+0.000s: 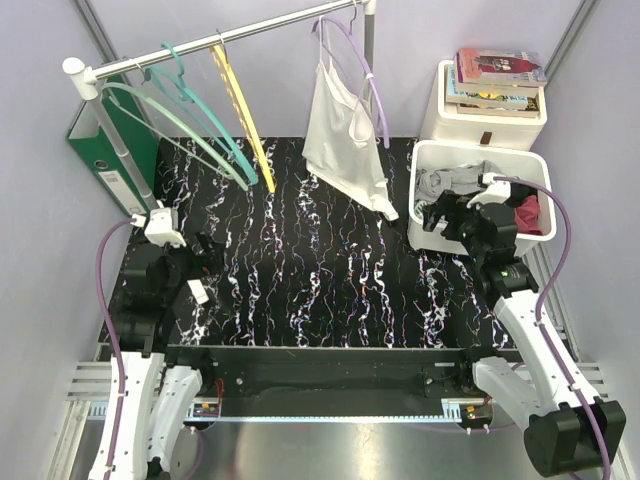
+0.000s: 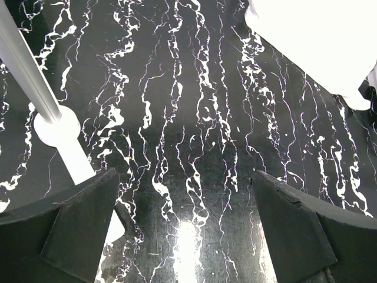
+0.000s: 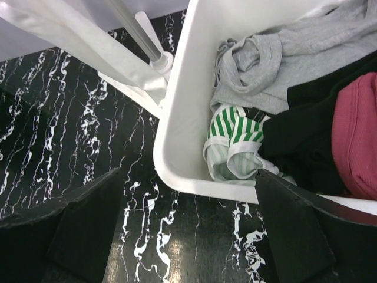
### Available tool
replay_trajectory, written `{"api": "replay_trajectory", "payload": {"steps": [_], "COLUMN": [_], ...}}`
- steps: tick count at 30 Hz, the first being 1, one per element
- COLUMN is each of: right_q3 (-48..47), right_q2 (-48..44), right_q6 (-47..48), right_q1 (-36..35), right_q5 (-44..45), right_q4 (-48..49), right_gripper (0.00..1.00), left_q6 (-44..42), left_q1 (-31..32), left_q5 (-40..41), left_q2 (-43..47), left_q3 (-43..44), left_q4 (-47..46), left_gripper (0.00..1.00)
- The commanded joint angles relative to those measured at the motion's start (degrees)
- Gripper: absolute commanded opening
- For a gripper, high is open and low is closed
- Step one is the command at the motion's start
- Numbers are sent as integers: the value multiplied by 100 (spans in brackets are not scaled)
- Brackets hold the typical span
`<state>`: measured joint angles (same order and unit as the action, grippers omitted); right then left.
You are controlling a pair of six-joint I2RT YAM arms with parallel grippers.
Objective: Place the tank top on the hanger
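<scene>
Right gripper (image 3: 187, 177): fingers spread, holding nothing, above the rim of the white plastic bin (image 3: 171, 118).
Dark red soft fabric tank top (image 3: 356, 135): bunched inside that bin, off past this gripper's right finger, untouched.
Left gripper (image 2: 184, 177): spread wide, holding nothing, over the black marbled table (image 2: 194, 88).
Yellow plastic hanger (image 1: 245, 120): hooked on the metal rail (image 1: 250, 35), well apart from both grippers.
</scene>
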<state>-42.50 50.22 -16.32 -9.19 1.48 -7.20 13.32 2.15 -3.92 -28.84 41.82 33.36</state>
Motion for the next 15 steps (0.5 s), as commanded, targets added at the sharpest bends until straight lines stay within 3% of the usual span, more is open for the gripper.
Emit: {"api": "replay_trajectory", "payload": {"steps": [1, 12, 15], "right_q3": [-13, 304, -115], "right_q2": [-126, -846, -812], "right_q6": [-73, -249, 66], "right_q1": [23, 23, 23], "right_q5": [107, 872, 968], "right_q4": [-220, 220, -103], "right_gripper": [100, 100, 99], "left_q6": [-32, 65, 617], "left_q1": [13, 22, 13], "left_q5": [103, -188, 153], "left_q2": [107, 186, 265], "left_q3": [239, 238, 282], "left_q4": [-243, -348, -331], "left_gripper": [99, 99, 99]}}
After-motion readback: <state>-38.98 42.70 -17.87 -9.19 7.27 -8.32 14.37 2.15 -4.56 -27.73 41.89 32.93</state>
